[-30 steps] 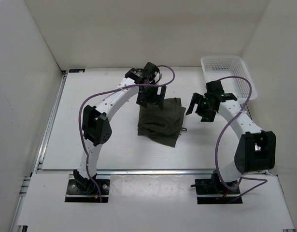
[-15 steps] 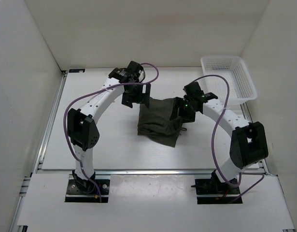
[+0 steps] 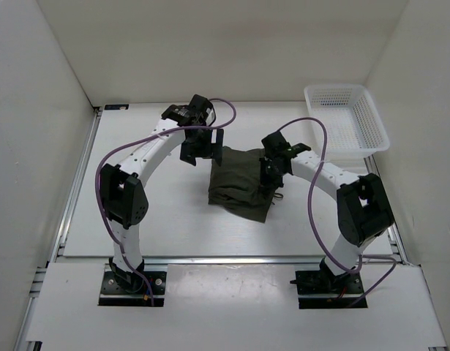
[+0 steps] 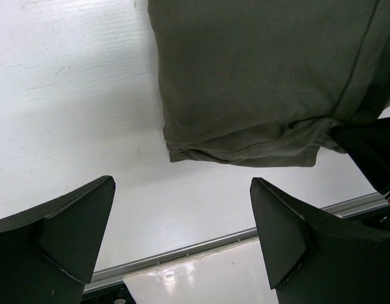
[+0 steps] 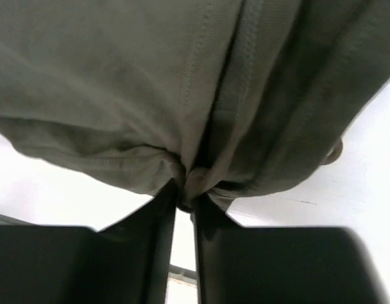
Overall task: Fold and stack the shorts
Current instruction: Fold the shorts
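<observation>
Right hand point(image 5: 185, 197) tight on shorts point(image 5: 118, 76)

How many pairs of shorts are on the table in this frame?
1. The shorts lie folded mid-table, their right edge pinched in the right tool. None shows in the basket; the folds could hide more.

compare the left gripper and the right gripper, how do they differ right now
The left gripper is open, jaws spread wide with nothing between them; the right gripper is shut, pinching a bunched edge of the shorts. The left gripper hangs over bare table beside the shorts, not touching them; the right gripper is in contact with the fabric. Both are black two-finger grippers close to the shorts.
</observation>
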`<state>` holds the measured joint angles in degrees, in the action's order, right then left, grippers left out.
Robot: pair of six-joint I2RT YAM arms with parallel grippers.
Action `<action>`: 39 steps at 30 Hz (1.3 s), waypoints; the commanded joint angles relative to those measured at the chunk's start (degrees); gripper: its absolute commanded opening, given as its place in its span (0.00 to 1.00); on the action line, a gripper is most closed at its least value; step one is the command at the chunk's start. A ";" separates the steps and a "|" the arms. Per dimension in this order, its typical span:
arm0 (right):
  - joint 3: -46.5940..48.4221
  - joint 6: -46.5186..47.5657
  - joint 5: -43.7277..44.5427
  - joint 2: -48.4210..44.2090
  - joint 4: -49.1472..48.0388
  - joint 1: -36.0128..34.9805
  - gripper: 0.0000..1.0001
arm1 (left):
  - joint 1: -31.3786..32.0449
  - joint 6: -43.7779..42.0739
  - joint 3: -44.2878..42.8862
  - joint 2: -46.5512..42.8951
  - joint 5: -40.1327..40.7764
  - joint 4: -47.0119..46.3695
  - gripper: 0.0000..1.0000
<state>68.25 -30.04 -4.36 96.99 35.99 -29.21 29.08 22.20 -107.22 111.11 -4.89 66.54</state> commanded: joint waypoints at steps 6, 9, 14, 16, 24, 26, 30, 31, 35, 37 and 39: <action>3.29 0.95 6.55 -4.17 3.91 -2.95 0.00 | -0.34 -0.66 0.87 -5.11 1.54 -0.89 0.99; 1.98 2.35 8.57 -7.51 5.40 -4.18 0.00 | -0.87 -0.66 0.87 -5.64 1.55 -0.89 0.99; -2.32 2.88 11.12 -13.75 6.73 -6.47 0.00 | -1.92 -1.19 1.49 -6.17 2.07 -0.89 0.99; -5.66 2.88 11.13 -15.24 6.12 -8.39 0.00 | -1.92 -1.19 2.01 -6.17 2.07 -0.89 0.99; -12.44 0.42 15.34 -13.75 5.58 -10.95 0.74 | -2.45 -1.19 2.54 -6.17 2.07 -0.89 0.99; -11.04 -0.19 18.67 -15.07 6.29 -10.95 0.82 | -2.45 -1.19 2.54 -6.17 2.07 -0.89 0.99; -8.58 -0.19 18.17 -18.59 5.34 -3.78 0.83 | -2.45 -1.19 3.07 -6.17 2.07 -0.89 0.99; -7.53 0.33 15.72 -18.59 4.80 -1.92 0.83 | -2.45 -1.19 3.07 -6.17 2.07 -0.89 0.99; -4.62 1.38 9.03 -13.61 0.32 5.82 0.83 | -2.45 -1.19 3.07 -6.17 2.07 -0.89 0.99; -2.17 2.70 4.38 -10.35 -0.74 8.72 0.86 | -2.45 -1.19 3.07 -6.17 2.07 -0.89 0.99; 1.79 3.50 1.65 -5.77 -1.44 10.49 0.90 | -2.45 -1.19 3.07 -6.17 2.07 -0.89 0.99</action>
<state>65.67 -28.69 4.10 86.76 38.17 -20.29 26.74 21.45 -104.33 109.36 -3.40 65.95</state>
